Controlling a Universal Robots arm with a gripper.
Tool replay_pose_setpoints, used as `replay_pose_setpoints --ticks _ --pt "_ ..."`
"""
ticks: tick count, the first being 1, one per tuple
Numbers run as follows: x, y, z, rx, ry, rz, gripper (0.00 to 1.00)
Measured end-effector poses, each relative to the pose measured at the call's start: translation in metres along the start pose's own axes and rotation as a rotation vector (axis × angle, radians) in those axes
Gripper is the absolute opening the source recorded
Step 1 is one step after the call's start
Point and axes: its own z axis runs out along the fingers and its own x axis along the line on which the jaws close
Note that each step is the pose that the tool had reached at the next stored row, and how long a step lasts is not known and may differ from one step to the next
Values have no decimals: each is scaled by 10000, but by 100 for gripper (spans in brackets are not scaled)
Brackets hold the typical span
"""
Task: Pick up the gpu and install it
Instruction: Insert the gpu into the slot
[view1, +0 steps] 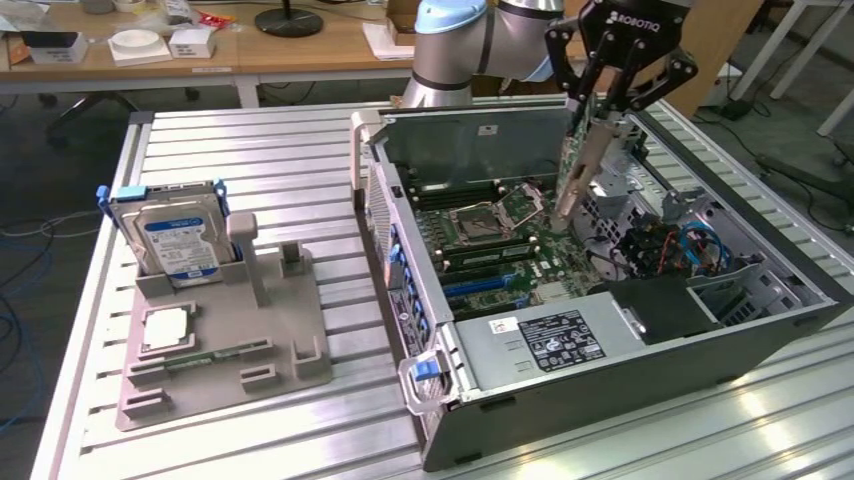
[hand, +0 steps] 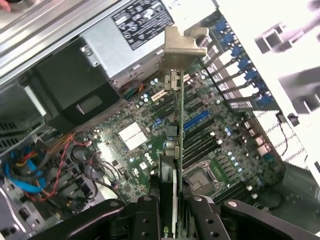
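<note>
Black ROBOTIQ end effector | clamps gpu | over green motherboard

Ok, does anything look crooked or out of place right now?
Only the gpu: the hand grips it by one end over the open computer case, so it hangs slanted, bracket end lowest, not in any slot. Nothing looks spilled or damaged.
</note>
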Motion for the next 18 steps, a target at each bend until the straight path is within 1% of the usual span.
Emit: replay_pose_setpoints --ticks 3,5,12,18 --pt "0 0 7 12 -12 543 26" --pt "-1 -2 10 13 -12 797 26" --pt "-2 -4 11 25 -15 1531 26" --pt "0 -10 11 33 -25 2042 26"
